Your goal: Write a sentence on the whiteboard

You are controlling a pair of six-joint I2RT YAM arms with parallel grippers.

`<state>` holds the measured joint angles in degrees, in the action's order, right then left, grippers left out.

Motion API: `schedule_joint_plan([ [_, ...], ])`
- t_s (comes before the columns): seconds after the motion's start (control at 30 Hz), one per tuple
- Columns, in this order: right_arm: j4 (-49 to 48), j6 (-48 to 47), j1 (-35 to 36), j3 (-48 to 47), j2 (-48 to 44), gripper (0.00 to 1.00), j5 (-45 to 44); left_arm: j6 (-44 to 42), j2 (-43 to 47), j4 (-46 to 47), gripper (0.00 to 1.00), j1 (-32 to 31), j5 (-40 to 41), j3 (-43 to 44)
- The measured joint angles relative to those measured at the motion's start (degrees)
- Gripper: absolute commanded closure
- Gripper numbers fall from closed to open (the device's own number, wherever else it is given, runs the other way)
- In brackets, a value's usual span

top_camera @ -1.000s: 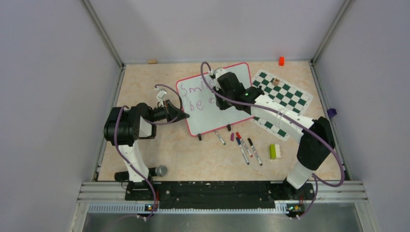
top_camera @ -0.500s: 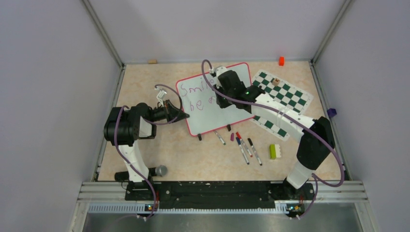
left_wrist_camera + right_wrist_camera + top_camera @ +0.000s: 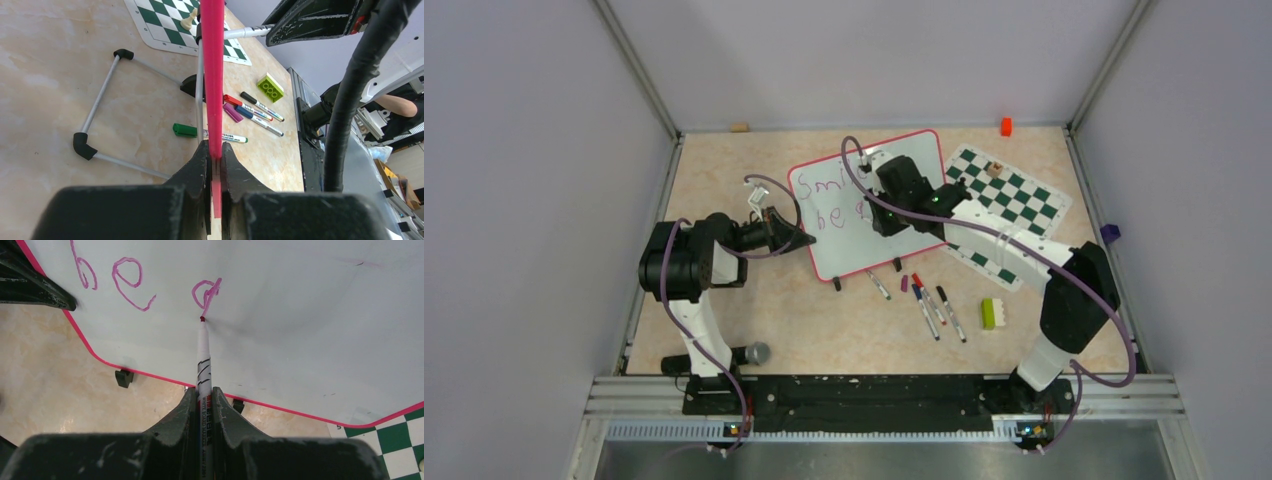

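Right wrist view showed the job part done: on the whiteboard (image 3: 300,315) the sentence (image 3: 127,282) stood at "be" on its second line, with one more looped letter half formed at the tip of the marker (image 3: 203,365). From the top view the first line opened "Smi", and its remainder was hidden under the right arm (image 3: 1004,250). I judged that the rest of the second line was not yet written.

The right gripper (image 3: 204,392) was clenched on the marker's barrel. The marker's tip touched the board just below that fresh loop, well ahead of the fingers (image 3: 187,405). The left gripper (image 3: 215,150) was clamped on the board's pink rim at its left edge, and the board was propped on its wire stand (image 3: 100,100).
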<state>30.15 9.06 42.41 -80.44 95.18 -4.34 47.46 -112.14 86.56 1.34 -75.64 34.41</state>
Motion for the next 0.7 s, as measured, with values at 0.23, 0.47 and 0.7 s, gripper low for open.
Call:
schedule_joint_plan([
  [0.23, -0.02, 0.04, 0.00, 0.96, -0.09, 1.00, 2.51, -0.04, 0.00, 0.07, 1.00, 0.00, -0.11, 0.00],
  [0.47, -0.55, 0.11, -0.22, 0.81, 0.17, 1.00, 4.02, -0.02, 0.00, 0.24, 1.00, 0.00, -0.20, 0.00],
  [0.7, -0.55, 0.24, -0.22, -1.09, 1.36, 1.00, 5.97, -0.04, 0.00, 0.28, 1.00, 0.00, -0.22, 0.00],
])
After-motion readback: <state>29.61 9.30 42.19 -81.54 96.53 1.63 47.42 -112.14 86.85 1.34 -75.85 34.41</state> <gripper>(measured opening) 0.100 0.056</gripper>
